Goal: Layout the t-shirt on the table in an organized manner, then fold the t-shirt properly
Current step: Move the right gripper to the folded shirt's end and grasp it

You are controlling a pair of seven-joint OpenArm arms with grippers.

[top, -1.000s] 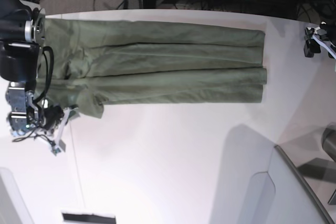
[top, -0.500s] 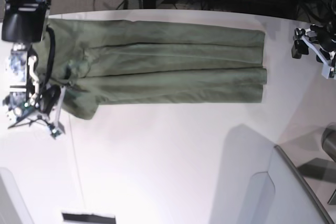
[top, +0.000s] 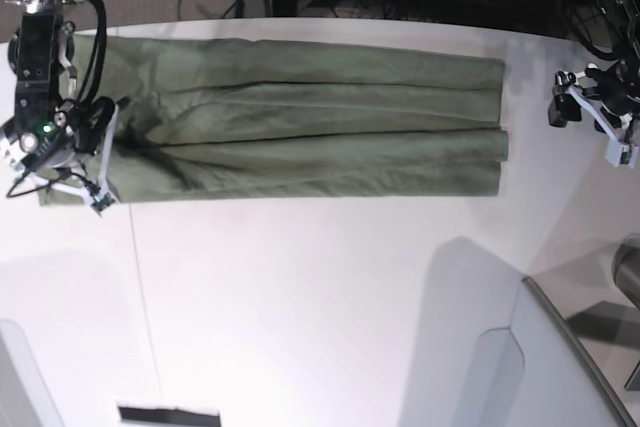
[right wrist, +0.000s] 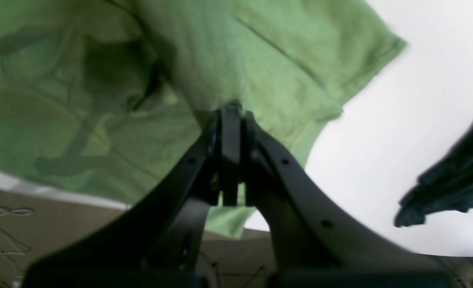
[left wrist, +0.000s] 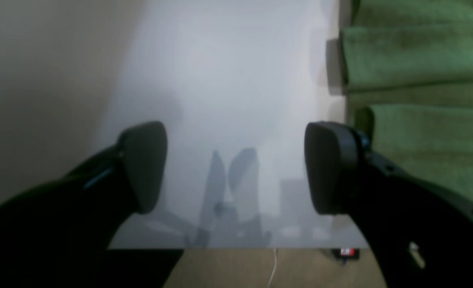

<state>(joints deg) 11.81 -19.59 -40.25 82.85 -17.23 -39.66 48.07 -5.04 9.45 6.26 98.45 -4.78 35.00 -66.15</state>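
Bare white table (top: 300, 297) filled the near side; further back lay the t-shirt (top: 300, 117), folded into long bands across the far half. Right gripper (right wrist: 231, 110) was clamped shut on the shirt's cloth at one end — left gripper (left wrist: 236, 168) hovered wide apart, empty, just off the other end.

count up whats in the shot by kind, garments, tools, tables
garments: 1, the t-shirt, olive green, in long folds
tools: 2, the right tool shut on the t-shirt, the left tool open and empty beside the shirt's end
tables: 1, the table, white
total: 4
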